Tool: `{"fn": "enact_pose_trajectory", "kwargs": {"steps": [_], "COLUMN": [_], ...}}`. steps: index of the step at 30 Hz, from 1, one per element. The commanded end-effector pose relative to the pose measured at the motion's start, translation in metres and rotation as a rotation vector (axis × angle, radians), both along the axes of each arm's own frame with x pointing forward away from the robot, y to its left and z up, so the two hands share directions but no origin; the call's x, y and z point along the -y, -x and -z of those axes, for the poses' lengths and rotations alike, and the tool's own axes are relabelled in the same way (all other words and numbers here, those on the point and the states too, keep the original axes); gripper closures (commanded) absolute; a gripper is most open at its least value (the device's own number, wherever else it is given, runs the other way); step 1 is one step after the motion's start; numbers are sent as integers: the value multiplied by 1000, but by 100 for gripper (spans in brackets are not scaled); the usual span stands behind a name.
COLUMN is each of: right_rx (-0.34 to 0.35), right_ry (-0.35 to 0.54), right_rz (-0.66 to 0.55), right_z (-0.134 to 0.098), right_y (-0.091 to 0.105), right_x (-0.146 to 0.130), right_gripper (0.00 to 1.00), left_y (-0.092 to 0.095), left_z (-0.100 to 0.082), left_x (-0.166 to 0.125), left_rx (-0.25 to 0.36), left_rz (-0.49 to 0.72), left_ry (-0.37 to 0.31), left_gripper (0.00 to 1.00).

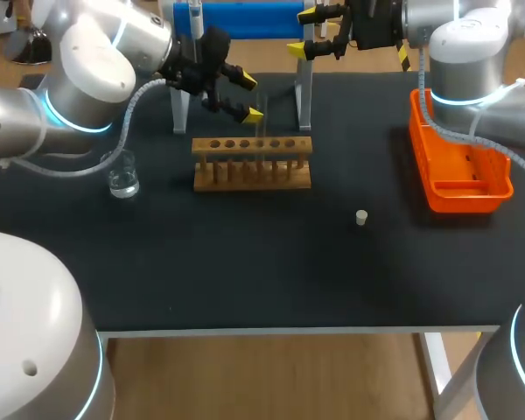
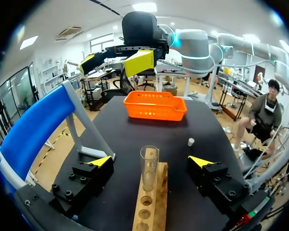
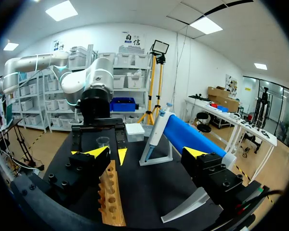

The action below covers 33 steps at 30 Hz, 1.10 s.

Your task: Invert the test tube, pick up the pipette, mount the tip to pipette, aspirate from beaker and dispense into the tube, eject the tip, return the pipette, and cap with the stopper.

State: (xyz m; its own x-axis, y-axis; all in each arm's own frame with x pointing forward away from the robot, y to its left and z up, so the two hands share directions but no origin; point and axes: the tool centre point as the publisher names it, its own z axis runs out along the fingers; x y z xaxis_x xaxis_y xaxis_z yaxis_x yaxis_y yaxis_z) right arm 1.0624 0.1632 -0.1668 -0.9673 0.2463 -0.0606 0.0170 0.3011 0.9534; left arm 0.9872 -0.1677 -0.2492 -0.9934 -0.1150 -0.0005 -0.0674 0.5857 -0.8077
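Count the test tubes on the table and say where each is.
1. The test tube stands upright in the wooden rack, between the left pincer's open fingers, untouched; none else shows.

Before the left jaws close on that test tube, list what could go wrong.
The test tube stands upright in the wooden rack between the open left jaws; an off-centre close might tip it or drag the rack. It is clear glass, so it may slip when turned over. The stopper lies loose on the table and could be knocked away.
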Motion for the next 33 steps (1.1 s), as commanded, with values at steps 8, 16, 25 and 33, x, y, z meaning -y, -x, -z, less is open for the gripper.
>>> {"fn": "enact_pose_trajectory", "kwargs": {"steps": [8, 16, 25, 33], "right_rx": [-2, -2, -2, -2], "right_ry": [2, 2, 2, 2], "right_rz": [-2, -2, -2, -2], "right_z": [-1, -1, -1, -1], "right_y": [0, 0, 0, 0], "right_x": [1, 1, 1, 1], "right_gripper": [0, 0, 0, 0], "left_y": [3, 4, -1, -10], "left_z": [12, 23, 38, 48], "left_x": [9, 12, 14, 17], "left_rx": [57, 92, 79, 64], "left_rz": [0, -6, 8, 26], "left_ry": [-26, -15, -5, 2], "left_gripper": [0, 0, 0, 0]}}
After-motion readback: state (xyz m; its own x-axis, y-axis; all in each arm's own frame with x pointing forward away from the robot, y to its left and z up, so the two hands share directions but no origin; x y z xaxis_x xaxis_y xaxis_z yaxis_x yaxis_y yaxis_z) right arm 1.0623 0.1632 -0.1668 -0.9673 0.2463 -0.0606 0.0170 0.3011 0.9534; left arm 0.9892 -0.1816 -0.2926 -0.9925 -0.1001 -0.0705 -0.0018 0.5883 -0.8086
